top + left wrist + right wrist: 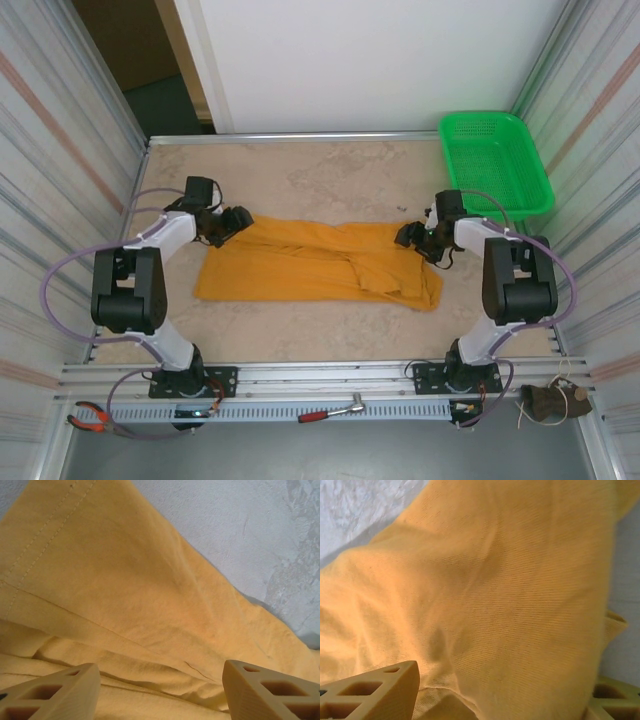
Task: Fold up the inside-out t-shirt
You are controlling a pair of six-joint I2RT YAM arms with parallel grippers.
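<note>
The inside-out t-shirt (310,262) is plain mustard-orange and lies as a long rumpled band across the middle of the table (330,170). My left gripper (235,222) sits low over its far left corner. In the left wrist view the jaws (160,682) stand wide apart over creased cloth (125,580) with a stitched hem. My right gripper (411,237) is at the shirt's right end. In the right wrist view its jaws (495,695) are apart, a mound of fabric (510,580) rises between them, and cloth drapes over the right finger (615,700).
A green mesh basket (495,160) stands at the back right corner. Ribbed walls close in both sides. Orange-handled pliers (88,420) and a ratchet wrench (335,410) lie on the front rail, with a brown object (555,402) at the near right.
</note>
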